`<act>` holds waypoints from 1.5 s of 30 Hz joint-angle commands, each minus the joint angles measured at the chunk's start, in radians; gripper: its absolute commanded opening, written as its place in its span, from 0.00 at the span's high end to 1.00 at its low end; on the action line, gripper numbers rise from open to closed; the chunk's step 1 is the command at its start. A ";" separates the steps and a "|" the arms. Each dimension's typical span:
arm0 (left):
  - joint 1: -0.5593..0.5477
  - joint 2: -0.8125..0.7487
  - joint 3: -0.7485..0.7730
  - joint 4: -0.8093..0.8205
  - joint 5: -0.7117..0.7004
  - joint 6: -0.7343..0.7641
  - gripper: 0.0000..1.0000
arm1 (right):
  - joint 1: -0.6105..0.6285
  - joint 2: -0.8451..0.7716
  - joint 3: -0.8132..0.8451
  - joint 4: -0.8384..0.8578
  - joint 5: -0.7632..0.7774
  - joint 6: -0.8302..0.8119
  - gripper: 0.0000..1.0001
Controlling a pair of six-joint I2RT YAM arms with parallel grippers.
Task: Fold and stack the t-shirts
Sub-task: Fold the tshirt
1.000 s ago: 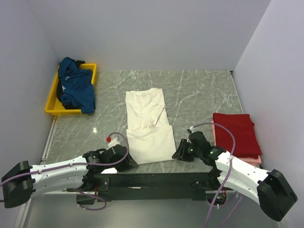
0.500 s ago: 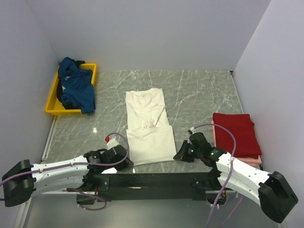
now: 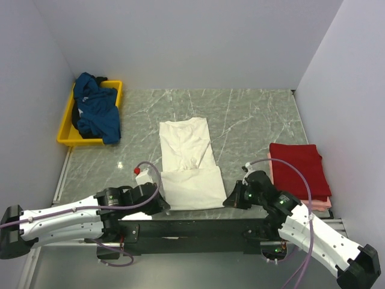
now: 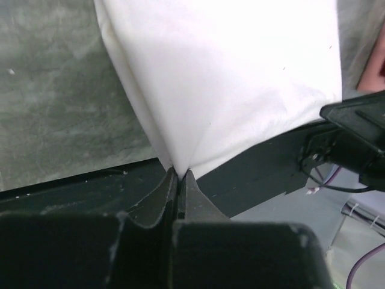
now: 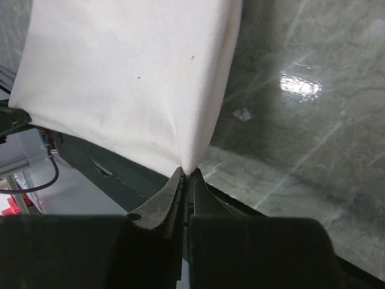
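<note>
Left tool [image 4: 178, 174]: clenched on near-left hem corner of cream-white t-shirt [image 3: 187, 158], which lies on the desk [image 3: 252, 120] ahead, between both tools. Right tool [image 5: 185, 171]: clenched on near-right corner. Step: crosswise fold. Next, probably: carry hem forward evenly.

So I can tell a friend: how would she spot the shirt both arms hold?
On the marble table, look at the middle, beyond the arms. The cream-white t-shirt lies there; the teal-blue t-shirt is far left, the red t-shirt right.
</note>
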 commanded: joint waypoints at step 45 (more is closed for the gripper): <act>1.055 1.319 1.157 0.291 0.540 0.734 0.60 | -0.452 1.794 1.751 0.014 -0.307 -0.194 0.59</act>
